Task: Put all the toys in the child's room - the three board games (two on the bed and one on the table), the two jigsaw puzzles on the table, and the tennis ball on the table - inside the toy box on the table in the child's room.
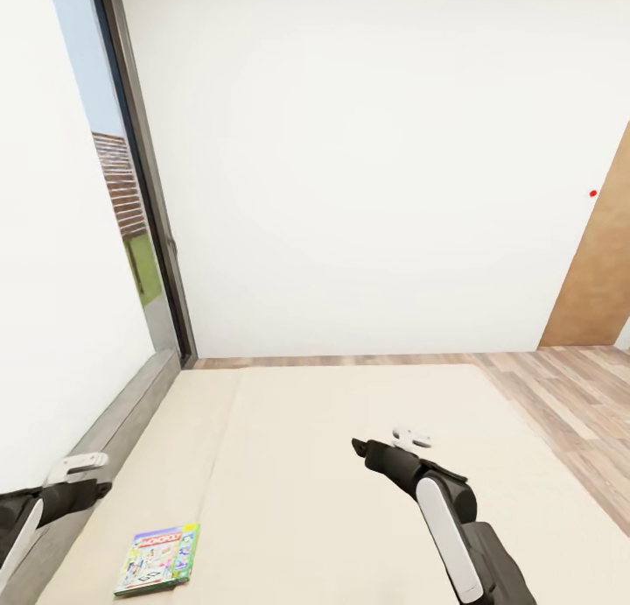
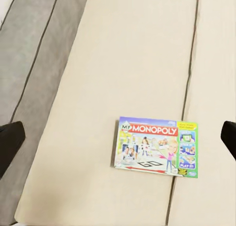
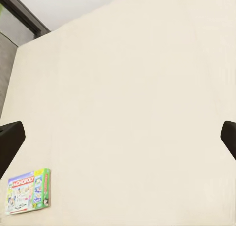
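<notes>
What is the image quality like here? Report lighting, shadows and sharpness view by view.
Head view: flat even light, almost no shadow under the white-and-green Monopoly game box on the cream bed. Left wrist view: cover print crisp and readable. Right wrist view: box small, print soft.

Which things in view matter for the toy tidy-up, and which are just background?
Job:
- board game, Monopoly box lying flat on the bed
- left end effector and right end effector, both open and empty

Background:
- window
- wood floor
- white wall
</notes>
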